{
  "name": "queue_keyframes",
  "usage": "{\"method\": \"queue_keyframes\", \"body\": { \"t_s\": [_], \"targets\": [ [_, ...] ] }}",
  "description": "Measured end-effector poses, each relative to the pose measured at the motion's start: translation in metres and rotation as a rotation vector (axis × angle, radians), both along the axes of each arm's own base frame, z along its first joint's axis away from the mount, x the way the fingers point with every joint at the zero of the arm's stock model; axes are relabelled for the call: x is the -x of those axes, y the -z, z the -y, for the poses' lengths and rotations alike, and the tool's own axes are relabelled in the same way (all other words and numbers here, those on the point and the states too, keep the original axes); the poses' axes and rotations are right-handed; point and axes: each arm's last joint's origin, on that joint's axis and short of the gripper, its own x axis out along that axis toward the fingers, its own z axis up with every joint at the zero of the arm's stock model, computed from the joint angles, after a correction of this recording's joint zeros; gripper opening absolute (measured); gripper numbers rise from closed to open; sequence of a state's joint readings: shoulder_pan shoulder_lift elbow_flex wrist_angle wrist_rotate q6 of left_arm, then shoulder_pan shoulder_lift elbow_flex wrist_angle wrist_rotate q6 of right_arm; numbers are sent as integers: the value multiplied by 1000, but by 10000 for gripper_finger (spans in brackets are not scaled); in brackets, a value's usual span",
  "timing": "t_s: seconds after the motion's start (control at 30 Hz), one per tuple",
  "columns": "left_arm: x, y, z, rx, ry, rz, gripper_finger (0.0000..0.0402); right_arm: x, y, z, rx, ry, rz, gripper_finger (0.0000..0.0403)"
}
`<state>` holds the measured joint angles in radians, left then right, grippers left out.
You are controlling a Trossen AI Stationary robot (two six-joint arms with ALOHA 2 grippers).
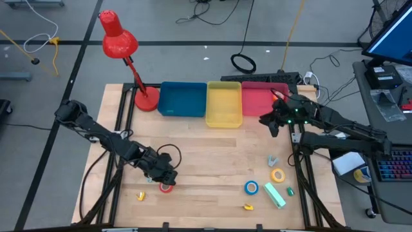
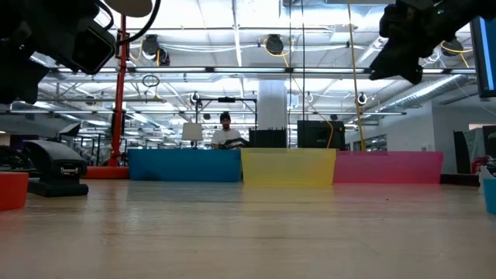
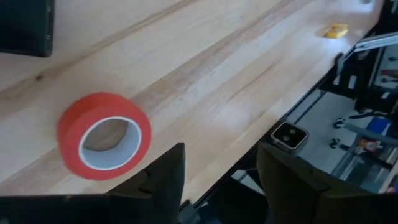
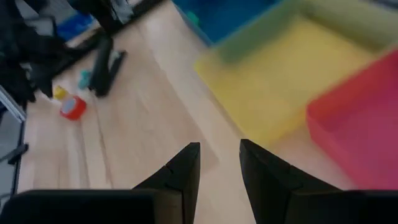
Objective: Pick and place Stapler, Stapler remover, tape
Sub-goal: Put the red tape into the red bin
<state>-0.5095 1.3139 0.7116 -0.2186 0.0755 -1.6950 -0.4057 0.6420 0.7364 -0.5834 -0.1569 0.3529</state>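
Observation:
A red tape roll (image 3: 104,135) lies on the wooden table near its front edge (image 1: 166,187). My left gripper (image 3: 221,152) hovers just beside it, open, with the roll outside its fingers. The black stapler (image 2: 58,167) sits by the left arm (image 4: 106,68). At the right front lie a blue tape roll (image 1: 251,187), a yellow tape roll (image 1: 277,174) and the grey stapler remover (image 1: 273,160). My right gripper (image 1: 269,122) hangs open and holds nothing in front of the red bin (image 1: 256,98), as the right wrist view (image 4: 219,149) shows.
Blue (image 1: 183,99), yellow (image 1: 224,103) and red bins stand in a row at the back. A red desk lamp (image 1: 145,99) stands at the back left. Small yellow pieces (image 1: 140,195) (image 1: 248,206) and a green block (image 1: 275,195) lie near the front edge.

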Motion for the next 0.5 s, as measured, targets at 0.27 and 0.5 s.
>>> {"method": "queue_keyframes", "body": {
  "t_s": [0.27, 0.5],
  "targets": [
    [5, -1, 10, 49, -48, -23, 170, 2, 26, -1, 59, -11, 83, 105],
    [10, -1, 18, 126, -112, -78, 168, 5, 40, -2, 28, 12, 116, 105]
  ]
}}
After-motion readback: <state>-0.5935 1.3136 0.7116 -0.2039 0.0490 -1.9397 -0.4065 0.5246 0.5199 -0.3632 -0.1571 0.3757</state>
